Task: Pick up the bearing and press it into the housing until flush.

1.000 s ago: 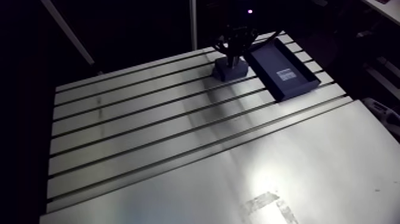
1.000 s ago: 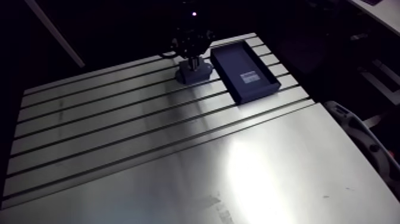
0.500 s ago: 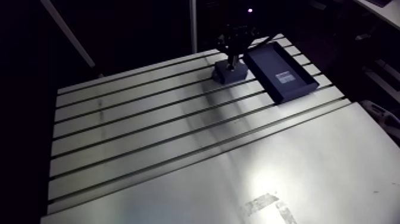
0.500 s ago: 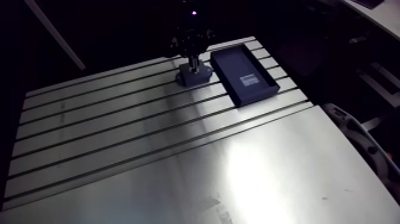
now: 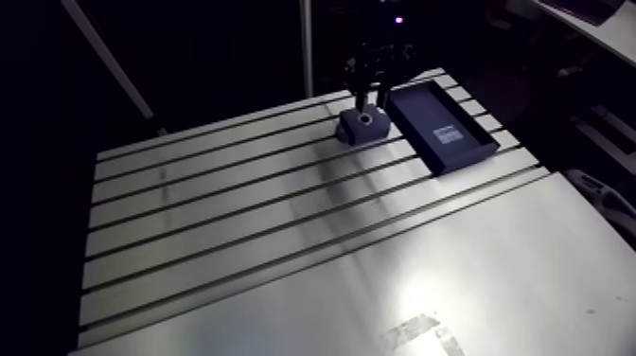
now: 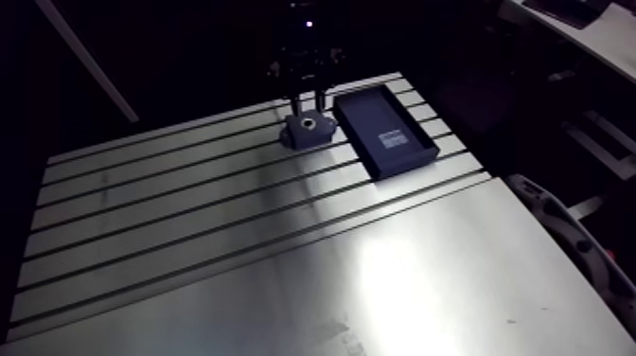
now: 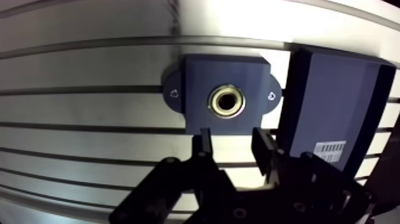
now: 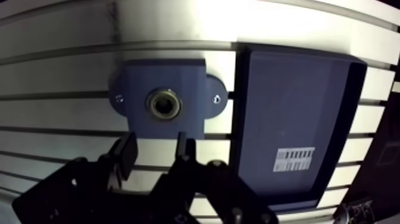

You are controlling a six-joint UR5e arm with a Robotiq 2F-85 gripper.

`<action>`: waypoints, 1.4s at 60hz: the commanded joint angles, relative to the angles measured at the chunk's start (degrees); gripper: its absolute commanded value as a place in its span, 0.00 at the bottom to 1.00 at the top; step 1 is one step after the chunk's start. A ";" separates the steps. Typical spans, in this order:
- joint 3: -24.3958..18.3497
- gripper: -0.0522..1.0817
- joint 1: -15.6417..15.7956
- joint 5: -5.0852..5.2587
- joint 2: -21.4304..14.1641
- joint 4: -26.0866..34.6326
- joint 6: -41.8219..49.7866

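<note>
Bearing [image 7: 227,100] sits in the housing [image 7: 202,74] bore: likely small, stiff, slick metal, best pinched across its outer ring. Gripper [image 7: 233,140] hovers near it, spread and empty.

The end effector [image 6: 306,100] hangs above the housing [image 6: 306,131] (a pale ring in its top), dark tray [image 6: 383,130] just beside

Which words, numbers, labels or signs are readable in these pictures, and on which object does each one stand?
On the floor of the dark tray, a white label: dark bars like a barcode; any characters are too small to read.
On the two ears of the housing, small marks: too small to tell whether they are signs.
No other text shows, so nothing can be quoted.
</note>
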 commanded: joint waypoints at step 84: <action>-1.80 0.05 4.05 3.40 -26.65 20.48 10.81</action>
